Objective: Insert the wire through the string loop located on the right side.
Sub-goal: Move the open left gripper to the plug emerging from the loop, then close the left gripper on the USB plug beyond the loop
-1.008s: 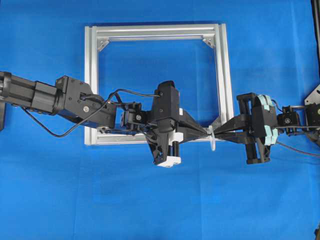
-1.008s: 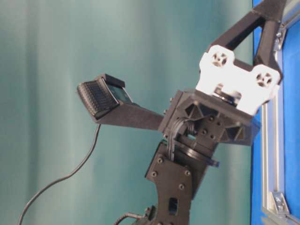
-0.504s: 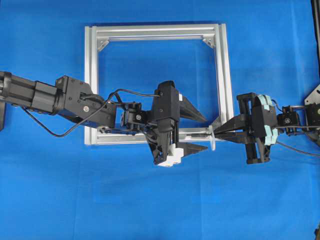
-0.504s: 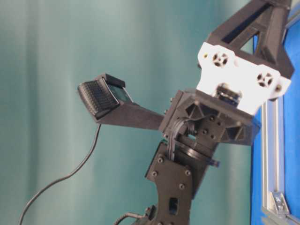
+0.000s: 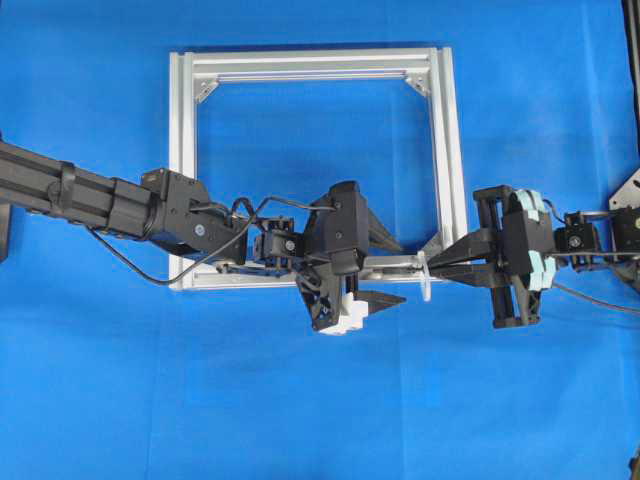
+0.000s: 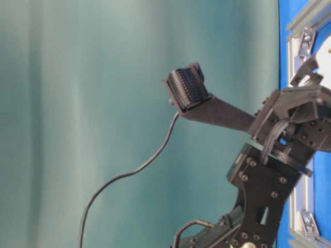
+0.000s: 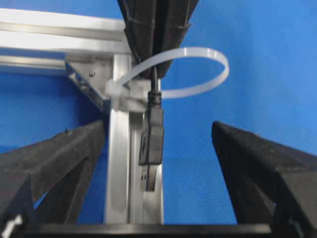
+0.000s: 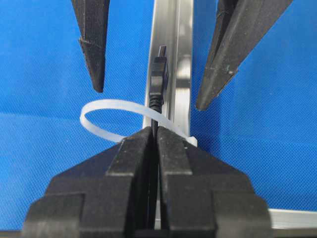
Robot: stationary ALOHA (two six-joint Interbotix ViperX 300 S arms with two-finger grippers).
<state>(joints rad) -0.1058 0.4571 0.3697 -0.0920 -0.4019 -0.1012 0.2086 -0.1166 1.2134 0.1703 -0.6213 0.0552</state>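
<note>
A: Chg vs earlier frames? Counts?

B: Left gripper [image 5: 392, 270] is sitting further back from the string loop [image 7: 190, 69] than 0.5 s ago, jaws gaping wide, holding nothing. Qty: 1 wire [image 8: 157, 79], 1 loop, 1 frame [image 5: 447, 150], 2 grippers.

A: Wire loc. & axis?

B: Right gripper [image 8: 156, 141] is pinching the wire's cable, jaws closed on it. Plug is lying through the loop, over the frame's lower bar; long axis is running along that bar, tip pointing twd the left gripper.
</note>
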